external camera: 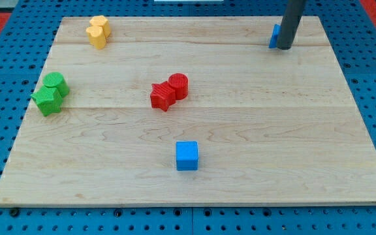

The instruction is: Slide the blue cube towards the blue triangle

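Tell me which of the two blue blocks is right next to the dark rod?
The blue triangle at the view's top right: my tip stands against it, partly hiding it. The blue cube sits alone near the bottom edge.

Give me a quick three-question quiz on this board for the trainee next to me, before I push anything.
1. True or false: my tip is touching the blue cube.
2. Which pair sits nearest the view's left edge? A) the red blocks B) the green blocks C) the yellow block
3. Fill in: the rod partly hides the blue triangle near the view's top ____ corner of the wooden board.

Key:
1. False: the tip is far up the board, beside the blue triangle; the cube lies alone near the view's bottom.
2. B
3. right
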`<control>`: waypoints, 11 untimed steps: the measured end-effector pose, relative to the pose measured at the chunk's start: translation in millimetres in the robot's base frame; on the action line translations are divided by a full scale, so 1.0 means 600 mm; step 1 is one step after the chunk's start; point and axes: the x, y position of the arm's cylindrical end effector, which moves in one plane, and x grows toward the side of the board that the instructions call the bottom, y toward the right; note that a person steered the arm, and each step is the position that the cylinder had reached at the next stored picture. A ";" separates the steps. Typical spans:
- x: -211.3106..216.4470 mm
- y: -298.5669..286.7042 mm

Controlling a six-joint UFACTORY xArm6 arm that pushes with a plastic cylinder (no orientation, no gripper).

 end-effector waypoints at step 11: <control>0.430 -0.349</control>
